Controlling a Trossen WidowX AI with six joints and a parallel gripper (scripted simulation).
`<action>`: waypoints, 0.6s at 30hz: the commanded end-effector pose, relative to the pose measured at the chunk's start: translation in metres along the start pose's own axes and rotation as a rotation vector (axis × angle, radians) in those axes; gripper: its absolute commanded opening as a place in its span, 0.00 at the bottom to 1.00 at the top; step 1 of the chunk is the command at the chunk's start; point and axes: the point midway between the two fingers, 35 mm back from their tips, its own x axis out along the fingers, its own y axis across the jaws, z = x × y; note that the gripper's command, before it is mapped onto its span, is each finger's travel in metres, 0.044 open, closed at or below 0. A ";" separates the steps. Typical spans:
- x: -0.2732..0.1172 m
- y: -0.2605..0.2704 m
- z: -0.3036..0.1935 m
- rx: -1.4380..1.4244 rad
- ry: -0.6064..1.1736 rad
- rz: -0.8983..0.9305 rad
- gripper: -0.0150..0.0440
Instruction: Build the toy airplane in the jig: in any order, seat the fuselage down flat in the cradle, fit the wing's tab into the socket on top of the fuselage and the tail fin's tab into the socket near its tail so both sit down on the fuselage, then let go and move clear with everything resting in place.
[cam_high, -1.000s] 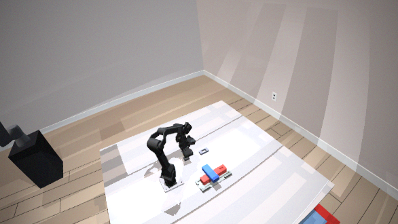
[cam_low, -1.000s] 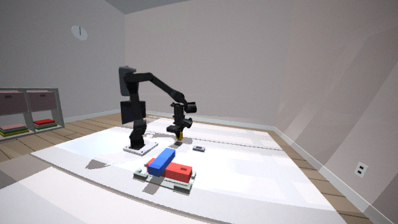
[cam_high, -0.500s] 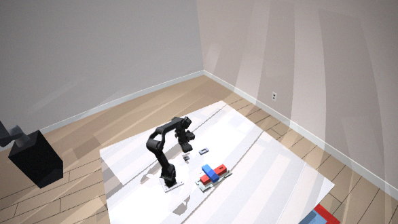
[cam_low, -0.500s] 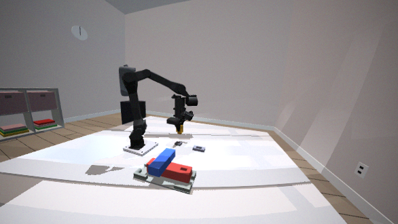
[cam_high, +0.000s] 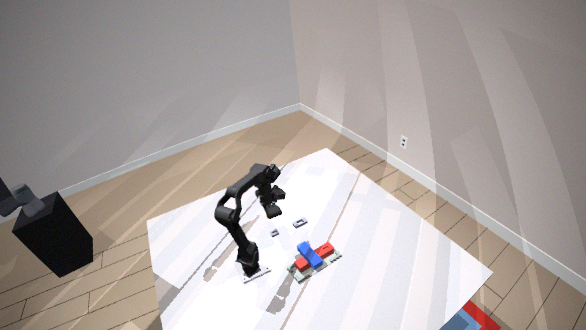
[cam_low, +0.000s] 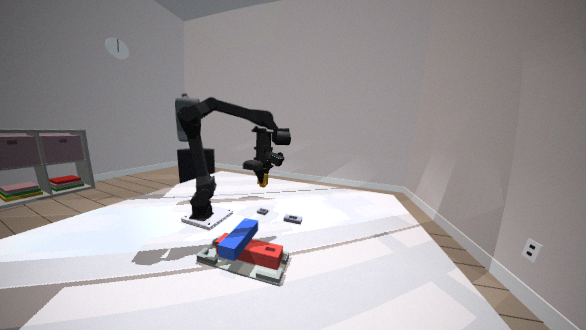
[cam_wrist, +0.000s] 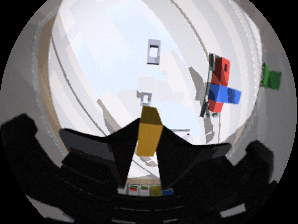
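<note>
Gripper is pinching the yellow tail fin between its fingers, fin hanging point-down above the table; clear air under it in the exterior view. Small grey holder sits on the table below the gripper, larger grey holder near it; both have a rectangular opening.

Jig is off to one side of the gripper, well apart from the fin; red fuselage lies lengthwise in it, blue wing across its top; dark socket near one end of the fuselage is open, fin not in it.

Surface: white table, streaked with pale bands and grey shadow; arm stands on a white base plate at the table.

Room: plank floor, plain grey and pinkish walls, pale baseboard; outlet low on one wall; black box on the floor; round clock up on the wall; shelf unit with mauve bins above and coloured stacks below.
</note>
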 end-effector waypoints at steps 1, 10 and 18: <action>-0.013 -0.003 -0.001 0.009 -0.006 -0.004 0.25; -0.013 -0.007 0.008 0.005 -0.010 -0.005 0.25; -0.010 -0.016 0.025 -0.004 -0.013 -0.007 0.25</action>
